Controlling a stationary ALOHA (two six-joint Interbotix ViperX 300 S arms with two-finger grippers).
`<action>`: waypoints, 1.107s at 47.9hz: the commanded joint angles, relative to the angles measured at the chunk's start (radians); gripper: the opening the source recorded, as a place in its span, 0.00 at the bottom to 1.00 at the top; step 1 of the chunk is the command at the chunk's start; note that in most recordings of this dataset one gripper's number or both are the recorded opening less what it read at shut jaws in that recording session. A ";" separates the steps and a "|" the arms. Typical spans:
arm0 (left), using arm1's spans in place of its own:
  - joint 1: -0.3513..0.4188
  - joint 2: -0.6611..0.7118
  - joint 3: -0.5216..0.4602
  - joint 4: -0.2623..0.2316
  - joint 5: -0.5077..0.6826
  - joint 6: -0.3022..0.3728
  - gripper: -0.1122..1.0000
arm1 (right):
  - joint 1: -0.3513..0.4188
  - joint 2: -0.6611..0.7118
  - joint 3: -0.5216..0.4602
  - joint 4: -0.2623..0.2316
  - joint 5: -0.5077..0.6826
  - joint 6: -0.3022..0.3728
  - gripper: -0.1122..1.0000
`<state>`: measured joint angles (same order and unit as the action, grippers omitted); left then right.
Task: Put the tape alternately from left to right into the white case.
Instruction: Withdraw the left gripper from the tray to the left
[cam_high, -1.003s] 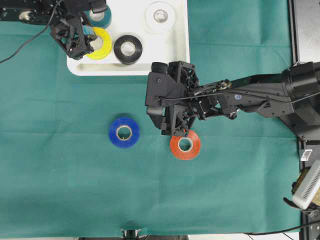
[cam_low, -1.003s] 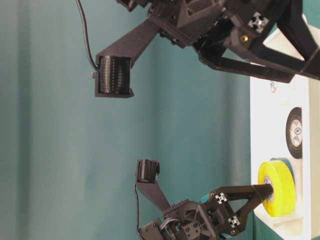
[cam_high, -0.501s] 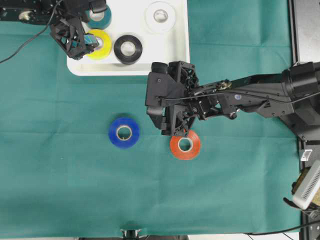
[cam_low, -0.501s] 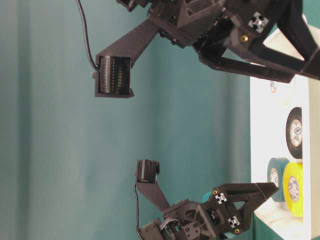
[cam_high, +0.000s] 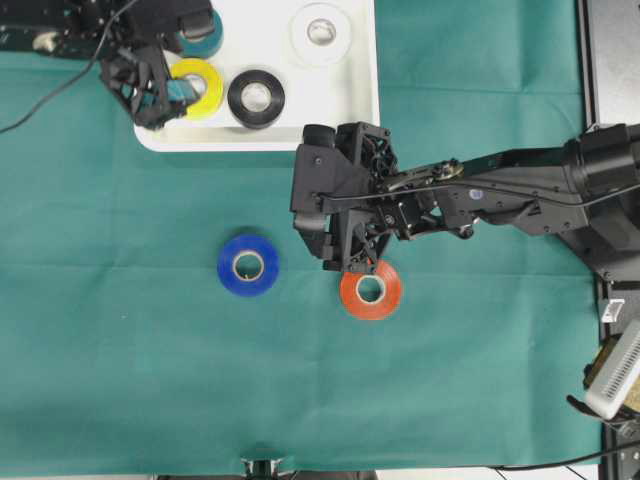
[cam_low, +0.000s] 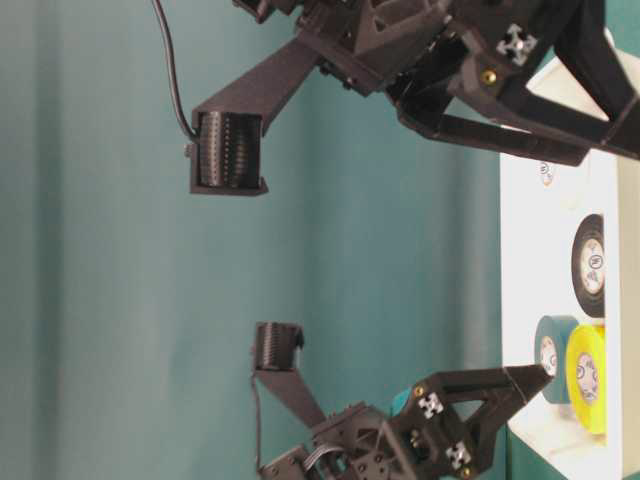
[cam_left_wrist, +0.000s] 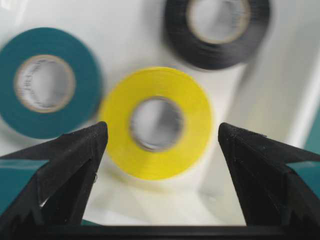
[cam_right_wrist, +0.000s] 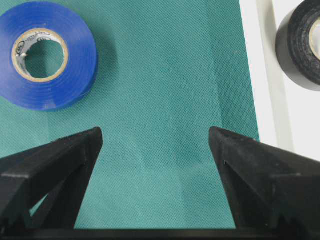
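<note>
A: What is the left hand (cam_high: 160, 95) doing?

B: It is hanging over the lower left corner of the white case (cam_high: 340, 75) with its fingers (cam_left_wrist: 60, 165) spread wide and gripping nothing. In the left wrist view the yellow roll (cam_left_wrist: 157, 122) is lying flat on the case floor between and just beyond the two fingertips, touching neither.

A: And what is sitting around that roll?

B: The teal roll (cam_left_wrist: 45, 82) is lying just beside it to the left in that view, and the black roll (cam_left_wrist: 217, 30) is sitting beyond it, up and to the right. From overhead the yellow roll (cam_high: 200, 85) and black roll (cam_high: 256, 97) are lying side by side near the case's lower rim, the teal roll (cam_high: 205, 35) is partly hidden under the arm, and the white roll (cam_high: 320, 32) is resting apart near the upper right of the case.

A: The right hand (cam_high: 345, 262)?

B: Its fingers (cam_right_wrist: 55, 165) are also standing wide apart with nothing between them but green cloth. It is hovering over the table (cam_high: 120, 350) below the case, well apart from the left one.

A: Which rolls are lying outside the case?

B: Two. The blue roll (cam_high: 248, 265) is lying flat on the cloth to the left of the right hand, and the red-orange roll (cam_high: 371, 290) is lying just below it, its upper edge partly covered by the hand from overhead.
</note>
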<state>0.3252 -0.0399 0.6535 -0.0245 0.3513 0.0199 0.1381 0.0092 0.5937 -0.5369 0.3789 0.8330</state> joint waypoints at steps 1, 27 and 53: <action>-0.034 -0.049 0.002 0.002 -0.002 -0.002 0.99 | 0.003 -0.023 -0.009 -0.003 -0.006 0.002 0.80; -0.249 -0.172 0.103 -0.002 0.008 -0.008 0.99 | 0.003 -0.023 -0.009 -0.003 -0.006 -0.002 0.80; -0.272 -0.172 0.110 -0.002 0.002 -0.008 0.99 | 0.003 -0.028 -0.006 -0.003 -0.006 -0.003 0.80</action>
<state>0.0552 -0.1948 0.7777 -0.0245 0.3605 0.0107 0.1396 0.0077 0.5937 -0.5354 0.3789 0.8314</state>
